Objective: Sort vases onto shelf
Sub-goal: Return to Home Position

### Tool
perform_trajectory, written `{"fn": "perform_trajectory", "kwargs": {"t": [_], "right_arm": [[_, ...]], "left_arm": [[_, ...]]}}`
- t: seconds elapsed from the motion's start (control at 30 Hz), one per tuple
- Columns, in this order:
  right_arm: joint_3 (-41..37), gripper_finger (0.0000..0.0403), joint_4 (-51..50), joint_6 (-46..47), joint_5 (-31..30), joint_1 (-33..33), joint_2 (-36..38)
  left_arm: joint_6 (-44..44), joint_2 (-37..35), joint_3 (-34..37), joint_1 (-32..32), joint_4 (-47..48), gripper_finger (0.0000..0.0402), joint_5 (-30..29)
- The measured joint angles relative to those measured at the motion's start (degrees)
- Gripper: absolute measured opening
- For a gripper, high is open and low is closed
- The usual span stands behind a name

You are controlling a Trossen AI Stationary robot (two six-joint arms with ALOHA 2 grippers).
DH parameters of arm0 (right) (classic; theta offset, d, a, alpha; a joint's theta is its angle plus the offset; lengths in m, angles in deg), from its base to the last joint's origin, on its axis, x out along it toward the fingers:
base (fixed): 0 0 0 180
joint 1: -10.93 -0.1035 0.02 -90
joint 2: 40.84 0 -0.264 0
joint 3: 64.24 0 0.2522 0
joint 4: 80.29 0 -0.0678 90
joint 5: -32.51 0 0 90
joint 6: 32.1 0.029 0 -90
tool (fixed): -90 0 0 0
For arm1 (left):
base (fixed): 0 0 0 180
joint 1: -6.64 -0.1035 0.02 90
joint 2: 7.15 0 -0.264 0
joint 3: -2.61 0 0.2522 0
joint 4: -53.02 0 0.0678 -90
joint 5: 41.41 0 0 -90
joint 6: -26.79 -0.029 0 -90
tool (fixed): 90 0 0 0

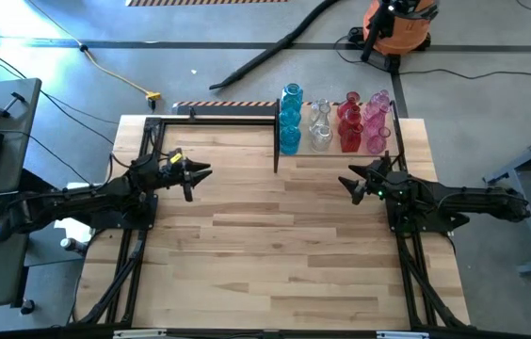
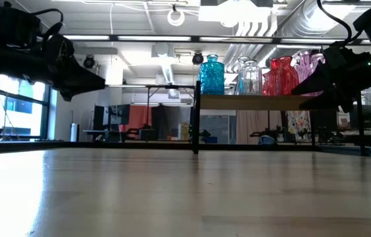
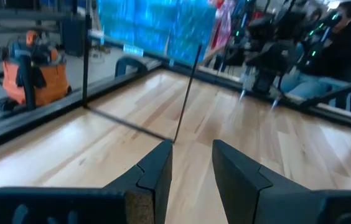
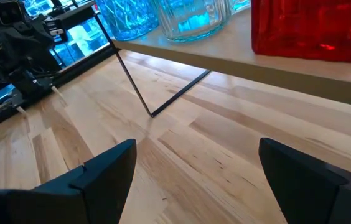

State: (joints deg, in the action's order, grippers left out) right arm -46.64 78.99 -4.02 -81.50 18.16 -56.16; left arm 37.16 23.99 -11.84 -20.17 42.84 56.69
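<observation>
The shelf (image 1: 336, 153) stands at the table's far right; its plywood top (image 2: 258, 102) rests on thin black uprights. Standing on it in rows are blue vases (image 1: 290, 118), clear vases (image 1: 320, 125), red vases (image 1: 350, 122) and pink vases (image 1: 376, 122), also seen in the low view as blue (image 2: 212, 74), clear (image 2: 248, 76), red (image 2: 279, 76) and pink (image 2: 304, 69). My left gripper (image 1: 207, 171) hovers open over the table's left part, holding nothing. My right gripper (image 1: 345, 181) hovers wide open just near of the shelf, under the red vases (image 4: 312, 28).
A bare black open frame (image 1: 152, 141) stands at the table's far left. Bare wood tabletop (image 1: 275, 254) lies between the arms and toward the near edge. Beyond the table are an orange shop vacuum (image 1: 397, 24) and its hose. A seated person (image 3: 343, 37) shows past the right side.
</observation>
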Motion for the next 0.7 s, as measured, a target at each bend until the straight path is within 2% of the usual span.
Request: {"fn": "perform_trajectory", "kwargs": {"t": [0.13,0.53,0.7], "right_arm": [[0.0,0.0322,0.0,0.0,0.0,-0.1,1.7],[0.0,0.0322,0.0,0.0,0.0,-0.2,14.7],[0.0,0.0322,1.2,0.0,0.0,-0.2,15.3]], "left_arm": [[0.0,-5.6,0.0,0.0,1.3,0.0106,0.0],[0.0,-22.0,0.0,0.7,2.2,0.0106,0.0],[0.0,-25.7,0.0,3.4,2.2,0.0106,0.0]]}}
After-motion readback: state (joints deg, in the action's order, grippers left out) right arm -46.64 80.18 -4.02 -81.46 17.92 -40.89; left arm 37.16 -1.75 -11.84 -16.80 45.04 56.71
